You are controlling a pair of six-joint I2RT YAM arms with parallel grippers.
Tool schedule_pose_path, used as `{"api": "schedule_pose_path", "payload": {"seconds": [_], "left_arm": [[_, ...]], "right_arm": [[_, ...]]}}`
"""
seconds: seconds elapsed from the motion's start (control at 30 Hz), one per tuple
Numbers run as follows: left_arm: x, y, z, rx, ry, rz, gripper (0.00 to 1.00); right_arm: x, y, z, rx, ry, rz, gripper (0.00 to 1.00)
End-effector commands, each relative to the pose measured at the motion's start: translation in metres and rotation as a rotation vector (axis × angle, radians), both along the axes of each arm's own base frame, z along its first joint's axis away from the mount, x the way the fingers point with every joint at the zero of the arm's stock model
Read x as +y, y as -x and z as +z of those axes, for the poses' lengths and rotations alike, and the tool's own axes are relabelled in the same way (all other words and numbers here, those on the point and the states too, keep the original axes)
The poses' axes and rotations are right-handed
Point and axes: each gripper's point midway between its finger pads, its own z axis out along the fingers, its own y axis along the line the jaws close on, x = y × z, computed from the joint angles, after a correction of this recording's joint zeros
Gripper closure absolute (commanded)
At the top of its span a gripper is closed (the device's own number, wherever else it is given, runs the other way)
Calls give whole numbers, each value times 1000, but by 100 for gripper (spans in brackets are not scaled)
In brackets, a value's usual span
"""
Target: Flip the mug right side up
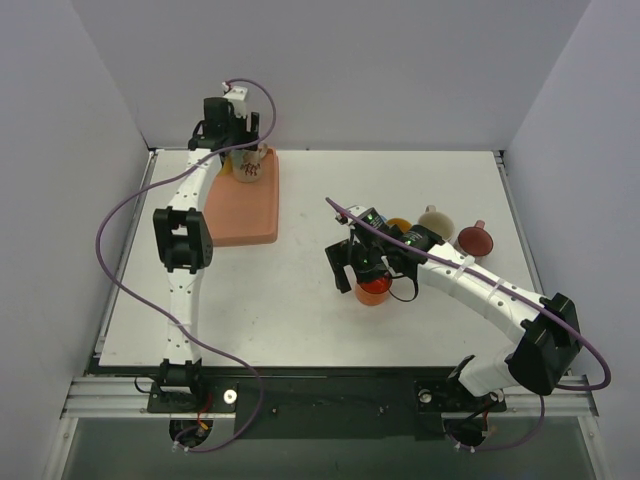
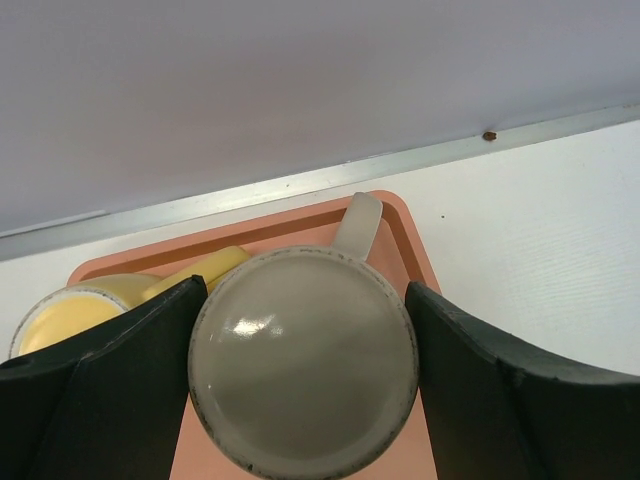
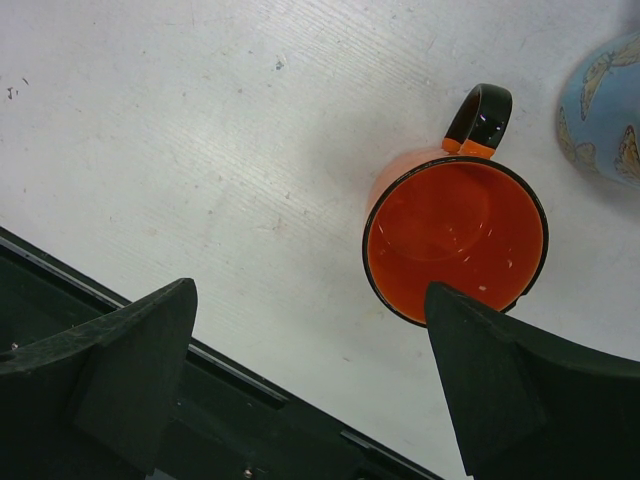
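An orange mug (image 3: 455, 240) with a black rim and black handle stands upright on the white table, mouth up; it also shows in the top view (image 1: 375, 290). My right gripper (image 3: 310, 300) is open wide above it and holds nothing; its right fingertip (image 3: 480, 380) overlaps the mug's near edge. In the top view the right gripper (image 1: 362, 268) hovers just behind the mug. My left gripper (image 2: 305, 290) is closed on a grey mug (image 2: 300, 370) on the salmon tray (image 2: 400, 235), handle pointing away.
A yellow mug (image 2: 70, 320) sits on the tray just left of the grey one. A blue butterfly mug (image 3: 605, 120) stands beside the orange mug. Orange-yellow (image 1: 398, 225), cream (image 1: 435, 220) and dark red (image 1: 475, 238) mugs stand behind the right arm. The tray (image 1: 245, 215) lies by the back wall.
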Motion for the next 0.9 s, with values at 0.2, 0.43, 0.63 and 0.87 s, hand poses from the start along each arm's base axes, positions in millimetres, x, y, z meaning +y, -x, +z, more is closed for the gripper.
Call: {"api": "schedule_pose_path", "payload": {"seconds": [0.2,0.43,0.63,0.87], "left_arm": [[-12,46,21,86,35,-188,100],[-18,120,25,142,-37,-396,100],[-9,178,0,252,-225,-667,100],[-8,201,2,373,-213,-811,29]], "right_arm": [[9,-11,23,-55,-28,7,9],[23,-26,47,-129,-81,11,9],[27,-26,48,-141,-97,24,9],[26,-23,52,-154,-119,19,9]]}}
